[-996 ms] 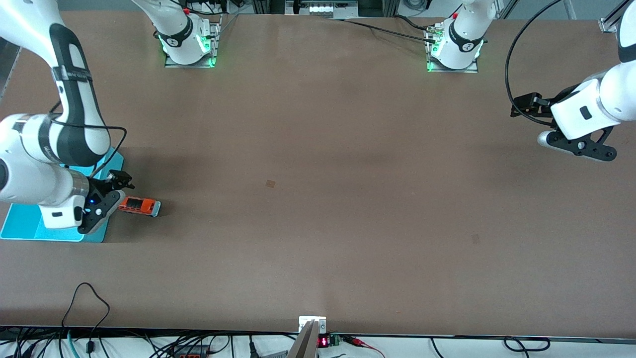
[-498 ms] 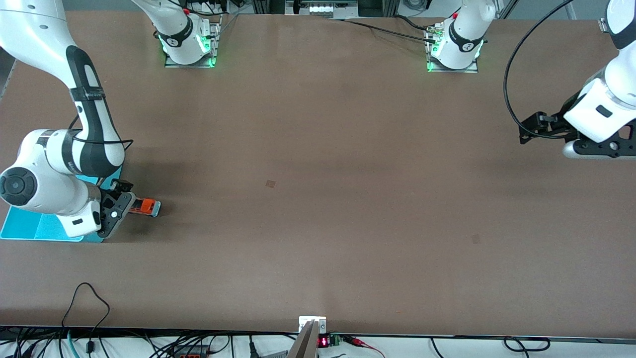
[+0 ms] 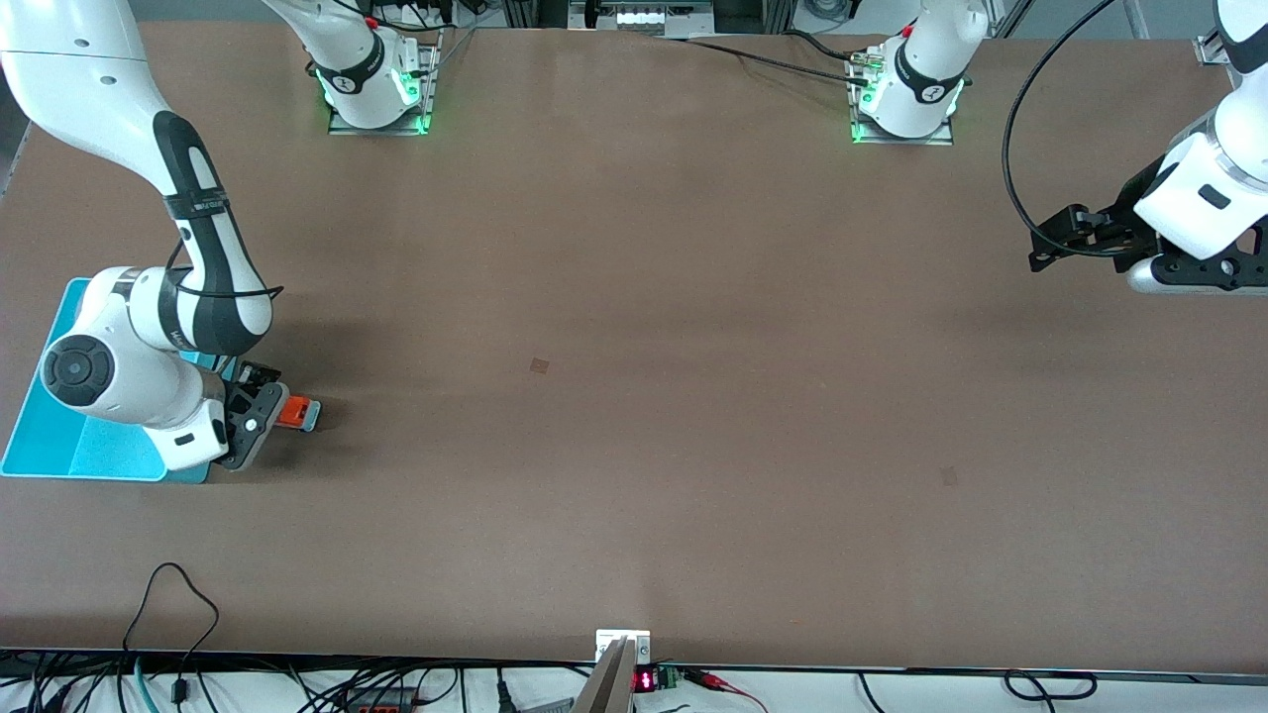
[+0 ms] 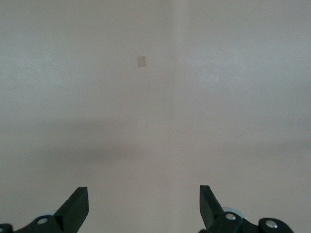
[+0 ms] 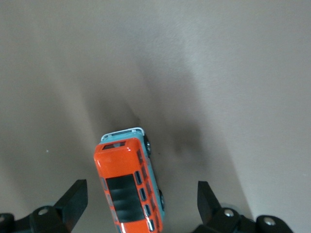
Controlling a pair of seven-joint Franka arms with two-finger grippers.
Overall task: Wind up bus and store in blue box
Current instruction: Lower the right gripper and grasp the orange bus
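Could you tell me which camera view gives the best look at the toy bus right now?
The right wrist view: the bus fills the space between the right gripper's open jaws, its roof windows plain. The front view shows only its end beside the blue box, the rest hidden under the gripper. The left wrist view shows only bare table.

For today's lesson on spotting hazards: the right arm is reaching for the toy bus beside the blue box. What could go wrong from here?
1. The right gripper has open fingers on either side of the bus, which sits off-centre and angled between them; closing may skew it or roll it away on its wheels.
2. The blue box lies under the right arm, which might knock it.
3. The left gripper waits open over bare table, far from helping with winding.
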